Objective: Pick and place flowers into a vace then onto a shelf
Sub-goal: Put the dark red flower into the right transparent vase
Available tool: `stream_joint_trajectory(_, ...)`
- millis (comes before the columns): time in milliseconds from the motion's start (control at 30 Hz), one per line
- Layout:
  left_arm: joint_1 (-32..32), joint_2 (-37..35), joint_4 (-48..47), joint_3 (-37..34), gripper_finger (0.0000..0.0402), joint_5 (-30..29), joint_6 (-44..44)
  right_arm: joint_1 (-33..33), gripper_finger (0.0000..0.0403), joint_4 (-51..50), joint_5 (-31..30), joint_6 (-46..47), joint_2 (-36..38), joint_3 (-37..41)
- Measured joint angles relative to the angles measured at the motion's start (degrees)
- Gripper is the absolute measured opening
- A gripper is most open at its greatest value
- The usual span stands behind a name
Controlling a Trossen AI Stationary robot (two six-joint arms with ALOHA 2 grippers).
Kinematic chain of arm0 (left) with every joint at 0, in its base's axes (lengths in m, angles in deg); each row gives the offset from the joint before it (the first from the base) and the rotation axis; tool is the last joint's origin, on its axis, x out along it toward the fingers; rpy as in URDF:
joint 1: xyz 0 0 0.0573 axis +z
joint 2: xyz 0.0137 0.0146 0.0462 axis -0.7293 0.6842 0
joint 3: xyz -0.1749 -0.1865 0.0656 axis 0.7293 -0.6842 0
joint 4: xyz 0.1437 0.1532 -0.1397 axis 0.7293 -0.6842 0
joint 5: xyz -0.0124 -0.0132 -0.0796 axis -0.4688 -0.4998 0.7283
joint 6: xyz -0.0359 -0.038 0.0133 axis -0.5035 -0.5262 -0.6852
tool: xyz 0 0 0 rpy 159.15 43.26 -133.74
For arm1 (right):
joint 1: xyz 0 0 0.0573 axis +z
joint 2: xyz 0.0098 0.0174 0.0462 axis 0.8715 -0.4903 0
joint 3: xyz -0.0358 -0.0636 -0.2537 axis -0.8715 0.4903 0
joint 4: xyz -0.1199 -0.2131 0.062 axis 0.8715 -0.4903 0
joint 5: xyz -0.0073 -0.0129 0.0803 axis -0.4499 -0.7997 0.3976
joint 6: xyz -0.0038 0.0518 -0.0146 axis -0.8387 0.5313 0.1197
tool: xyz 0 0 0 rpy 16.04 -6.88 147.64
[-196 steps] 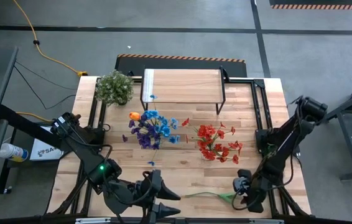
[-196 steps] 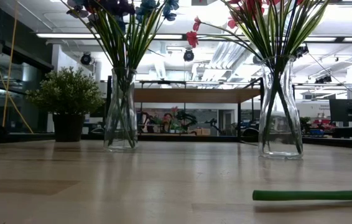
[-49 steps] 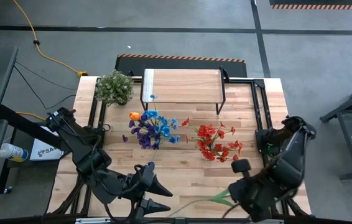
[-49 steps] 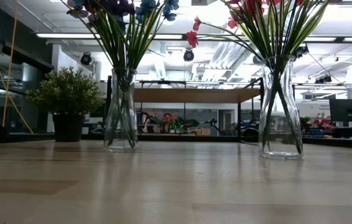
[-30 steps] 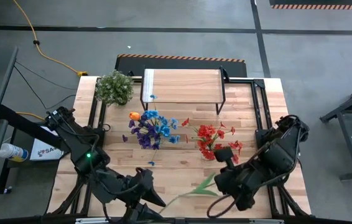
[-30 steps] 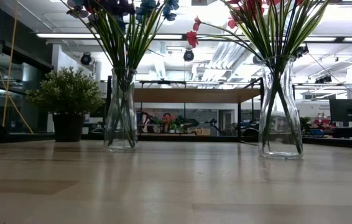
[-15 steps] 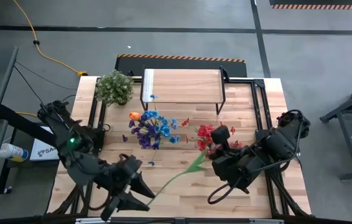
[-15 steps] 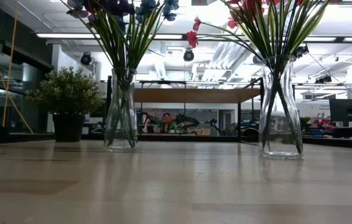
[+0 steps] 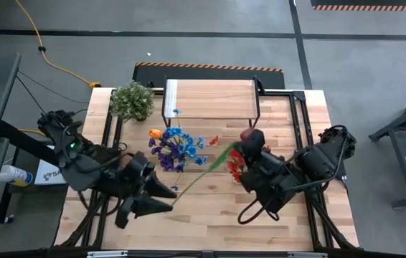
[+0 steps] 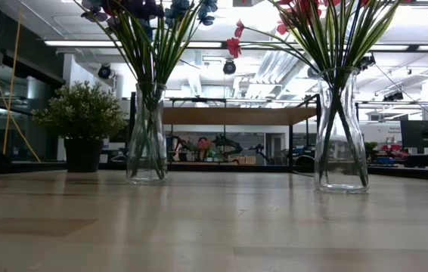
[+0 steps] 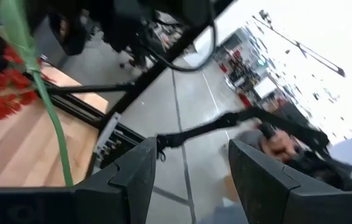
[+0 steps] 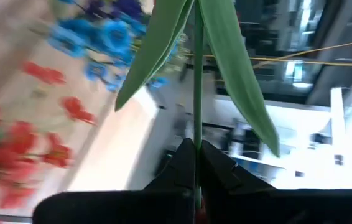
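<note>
My right gripper (image 9: 235, 153) is shut on one green-stemmed flower (image 9: 204, 170), held in the air between the two glass vases. The red-bloom vase (image 10: 340, 128) is partly under my right arm. The vase of blue and purple blooms (image 9: 174, 147) stands left of it. The stem's bare end (image 9: 178, 190) points at my left gripper (image 9: 166, 199), which is open and raised. In the left wrist view the stem (image 11: 53, 127) runs outside the fingers, beside one of them. The shelf (image 9: 210, 99) stands at the far edge. My right gripper pinches the flower's stem (image 12: 196, 134) between its two fingers, just below the bloom. The stem runs on past the fingertips, slanting toward the table's near left. The flower is lifted clear of the table.
A bushy potted plant (image 9: 131, 100) stands at the far left next to the shelf. Black frame rails (image 9: 300, 122) run along the table's sides. In the low view the near tabletop (image 10: 214, 227) shows bare wood in front of both vases.
My right gripper has carried the flower up and toward the far edge, rolling so the stem swung from lying along the near edge to slanting toward the near left. My left gripper, still open, has risen and moved toward the far edge, near the stem's bare end.
</note>
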Motion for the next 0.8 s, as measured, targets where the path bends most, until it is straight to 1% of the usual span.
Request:
stream_joint_trajectory(100, 1.4, 0.0, 0.0, 0.0, 0.0232, -0.8, -1.2, -0.5, 0.0, 5.4, -3.9, -8.1, 0.0, 0.0)
stream_joint_trajectory(267, 4.6, 0.6, -0.2, 0.0, 0.0232, 1.1, -2.7, -1.1, 0.0, 15.8, -10.5, -24.4, 0.0, 0.0)
stream_joint_trajectory(367, 6.0, 0.5, 0.0, 0.0, 0.0232, 1.6, -2.7, -1.1, 0.0, 18.5, -10.1, -29.9, 0.0, 0.0)
stream_joint_trajectory(467, 7.2, 0.5, -0.1, 0.0, 0.0232, 2.0, -2.7, -1.1, 0.0, 18.5, -8.8, -32.4, -0.3, 0.0)
stream_joint_trajectory(600, 9.3, 0.5, -0.6, 0.0, 0.0232, 4.9, -2.9, -1.1, 0.0, 18.5, -8.7, -36.5, -1.5, 0.1)
stream_joint_trajectory(800, 12.0, 0.5, -9.2, 0.0, 0.0232, 5.2, -6.8, -1.1, 0.0, 18.5, -7.0, -38.8, -2.6, 0.1)
